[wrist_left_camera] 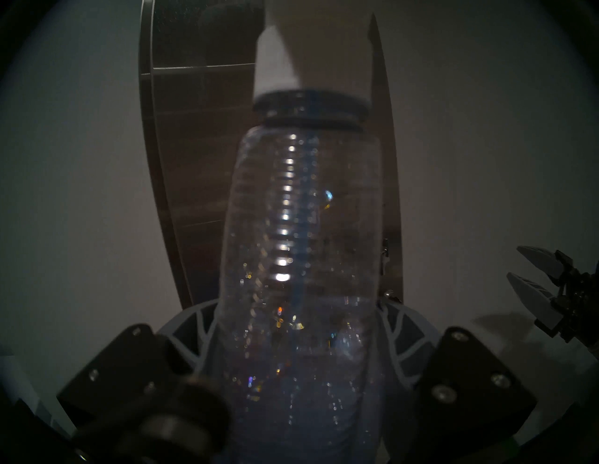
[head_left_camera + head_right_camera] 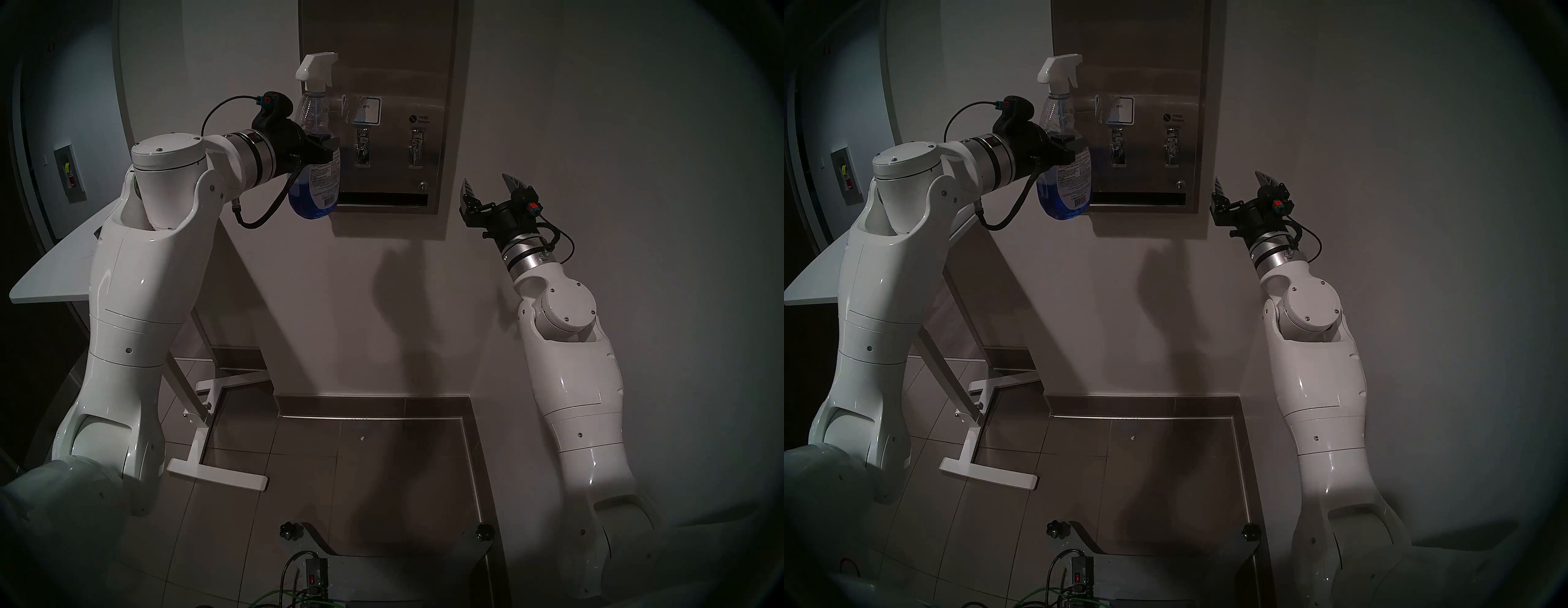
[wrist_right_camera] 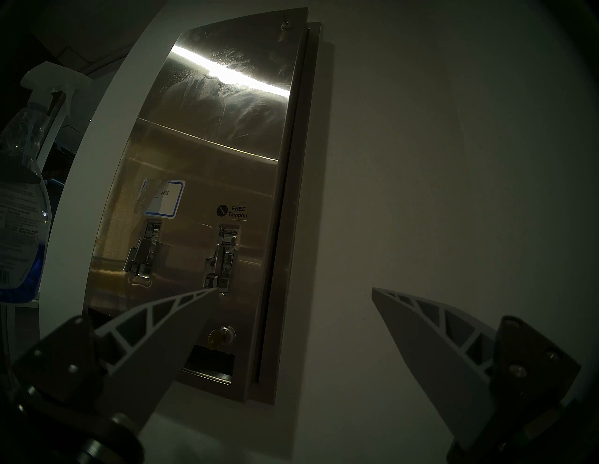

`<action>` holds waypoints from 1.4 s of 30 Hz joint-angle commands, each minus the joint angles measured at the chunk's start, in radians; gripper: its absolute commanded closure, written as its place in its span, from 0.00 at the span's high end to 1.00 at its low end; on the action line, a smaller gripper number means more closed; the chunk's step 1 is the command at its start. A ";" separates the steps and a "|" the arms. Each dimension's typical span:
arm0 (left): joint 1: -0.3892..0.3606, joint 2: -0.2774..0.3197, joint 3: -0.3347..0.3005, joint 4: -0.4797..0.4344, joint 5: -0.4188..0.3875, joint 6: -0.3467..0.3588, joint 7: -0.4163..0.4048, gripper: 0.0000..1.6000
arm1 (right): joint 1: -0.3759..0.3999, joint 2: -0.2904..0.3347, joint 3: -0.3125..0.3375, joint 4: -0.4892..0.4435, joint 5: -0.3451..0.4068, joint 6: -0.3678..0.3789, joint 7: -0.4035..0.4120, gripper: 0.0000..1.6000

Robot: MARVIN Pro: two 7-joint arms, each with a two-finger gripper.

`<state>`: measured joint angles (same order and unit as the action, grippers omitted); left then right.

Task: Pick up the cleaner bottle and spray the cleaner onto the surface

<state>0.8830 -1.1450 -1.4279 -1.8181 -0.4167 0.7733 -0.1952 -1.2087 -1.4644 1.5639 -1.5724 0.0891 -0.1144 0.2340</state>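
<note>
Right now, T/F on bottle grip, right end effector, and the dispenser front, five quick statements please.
1. The left end effector grips the spray bottle around its middle. True.
2. The bottle hangs upside down. False: it is upright, white spray head on top, blue liquid at the bottom.
3. The right end effector holds a cloth. False: it is open and empty.
4. The steel dispenser has a sticker reading FREE Tampon. True.
5. The bottle stands on the white table. False: it is held in the air in front of the dispenser's left edge.
</note>
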 commanded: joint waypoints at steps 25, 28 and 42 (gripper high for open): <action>-0.121 -0.373 0.180 -0.112 0.077 0.079 0.540 0.00 | 0.032 -0.003 -0.001 -0.039 0.003 -0.010 0.002 1.00; -0.134 -0.417 0.186 -0.089 0.078 0.078 0.587 0.00 | 0.032 -0.003 -0.001 -0.039 0.003 -0.010 0.002 1.00; -0.171 -0.538 0.221 -0.019 0.067 0.060 0.710 0.00 | 0.032 -0.003 -0.001 -0.041 0.003 -0.010 0.002 1.00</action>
<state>0.8038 -1.5873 -1.2113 -1.8313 -0.3494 0.8756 0.4751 -1.2088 -1.4645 1.5638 -1.5754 0.0894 -0.1144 0.2340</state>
